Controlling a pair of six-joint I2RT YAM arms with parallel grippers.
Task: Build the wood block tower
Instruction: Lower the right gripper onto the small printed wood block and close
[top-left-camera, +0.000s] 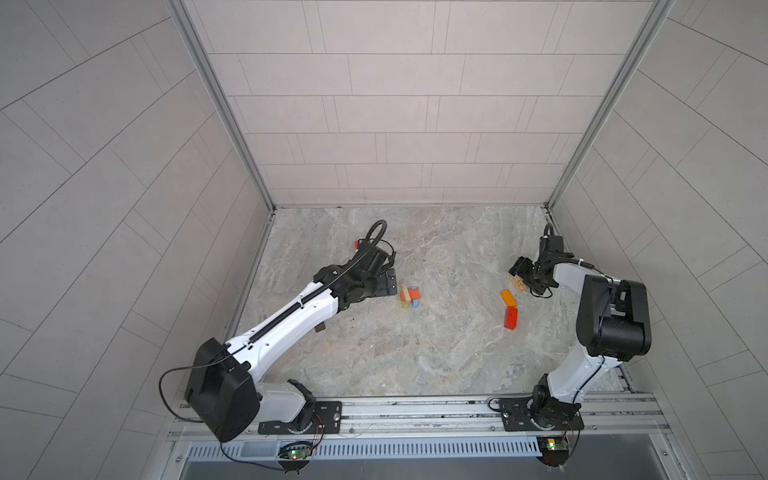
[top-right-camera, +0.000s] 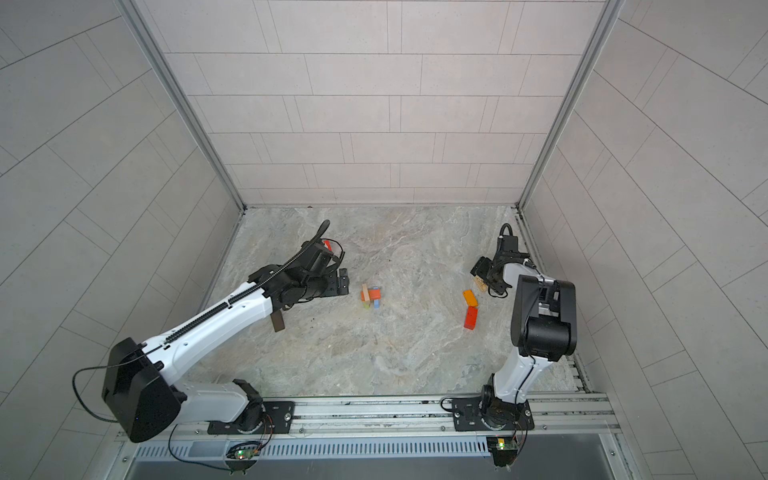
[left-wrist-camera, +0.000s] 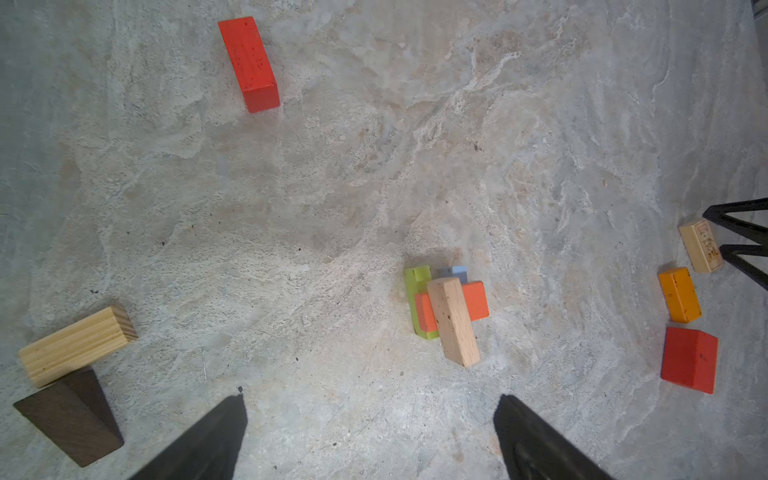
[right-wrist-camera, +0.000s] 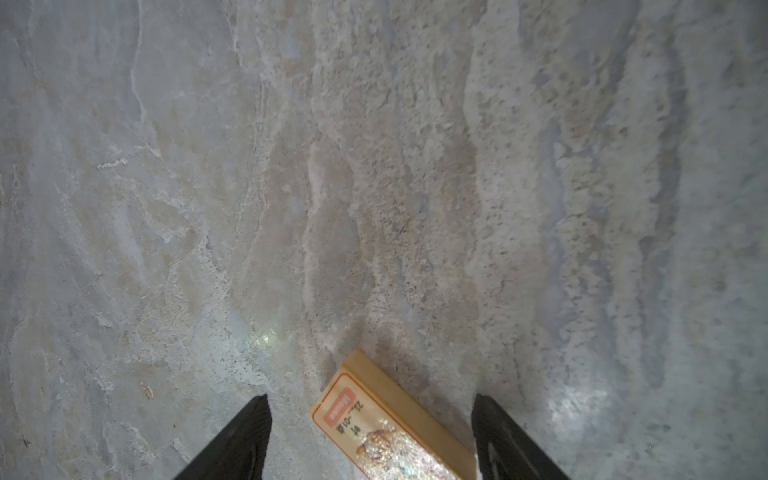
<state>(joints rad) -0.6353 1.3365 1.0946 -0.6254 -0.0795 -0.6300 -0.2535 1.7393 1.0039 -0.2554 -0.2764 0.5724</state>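
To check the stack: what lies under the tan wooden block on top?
A red wooden block crosses under it; below, a lime green bar and a light blue bar show. Their middles are covered.

- The tower (left-wrist-camera: 446, 311): lime green and light blue bars lowest, red-orange above, plain tan on top.
- Red block (top-left-camera: 511, 318) at 3 o'clock of the tower, with an orange block (top-left-camera: 507, 297) beside it.
- Second red block (top-right-camera: 327, 244) at 11 o'clock.
- Pine block (left-wrist-camera: 77, 345): pale, with striped grain.
- Dark brown block (left-wrist-camera: 70, 415).
- Labelled tan block (right-wrist-camera: 386, 419): orange-bordered sticker.
- Tabletop (top-left-camera: 415, 353): grey-beige marbled veining.
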